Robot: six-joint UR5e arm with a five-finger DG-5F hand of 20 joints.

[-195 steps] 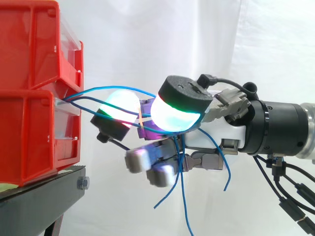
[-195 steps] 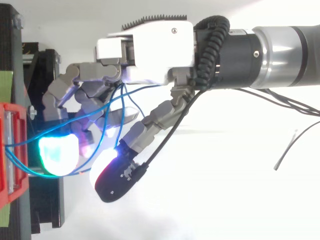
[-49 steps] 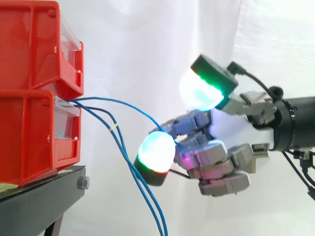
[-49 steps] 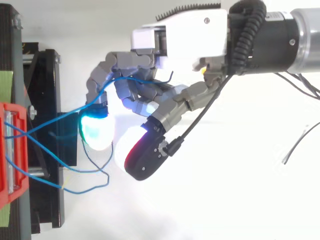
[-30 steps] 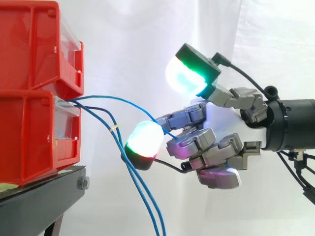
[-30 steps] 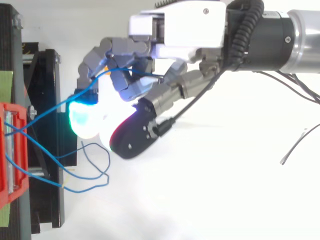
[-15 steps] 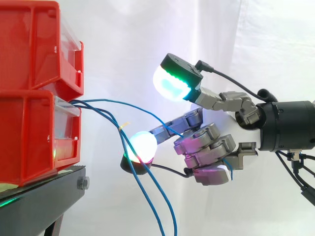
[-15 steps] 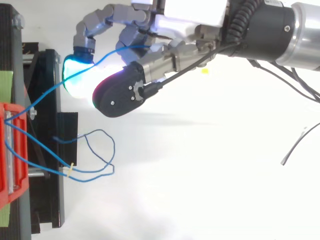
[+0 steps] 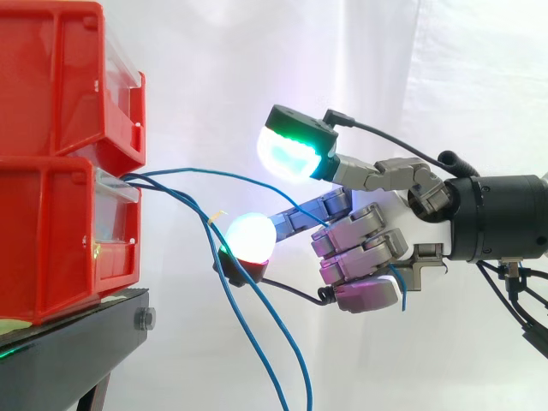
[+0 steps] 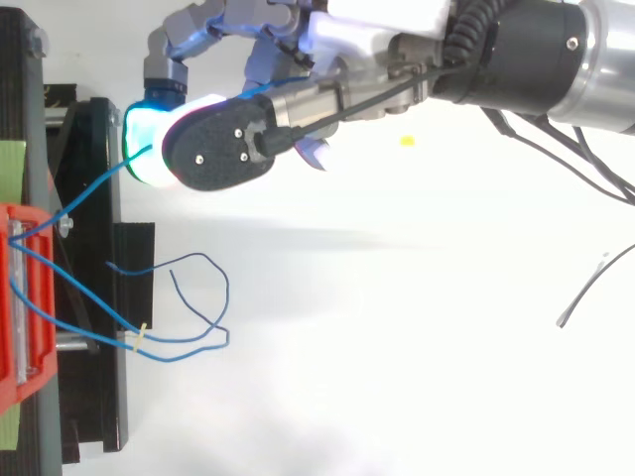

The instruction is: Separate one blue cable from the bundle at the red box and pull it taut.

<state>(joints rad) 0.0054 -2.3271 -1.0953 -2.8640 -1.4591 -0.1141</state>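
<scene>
Several blue cables come out of the lower red box (image 9: 60, 240) at its front. One blue cable (image 9: 231, 180) runs in a shallow arc from the box into the curled fingers of my hand (image 9: 368, 248), which is shut on it; its short end sticks out below the fingers. In the top view this cable (image 10: 84, 193) stretches almost straight from the box (image 10: 20, 297) to the hand (image 10: 218, 149). The other blue cables (image 10: 184, 332) hang loose in a loop, held by a small yellow tie, apart from the hand.
A second red bin (image 9: 60, 77) sits on top of the lower one, both on a black stand (image 9: 77, 334). A thin grey wire piece (image 10: 585, 288) and a small yellow scrap (image 10: 406, 141) lie on the white floor to the right.
The hand has shifted sideways, toward the top view's upper edge, drawing one cable out from the others. The remaining cables have dropped off the hand and hang loose.
</scene>
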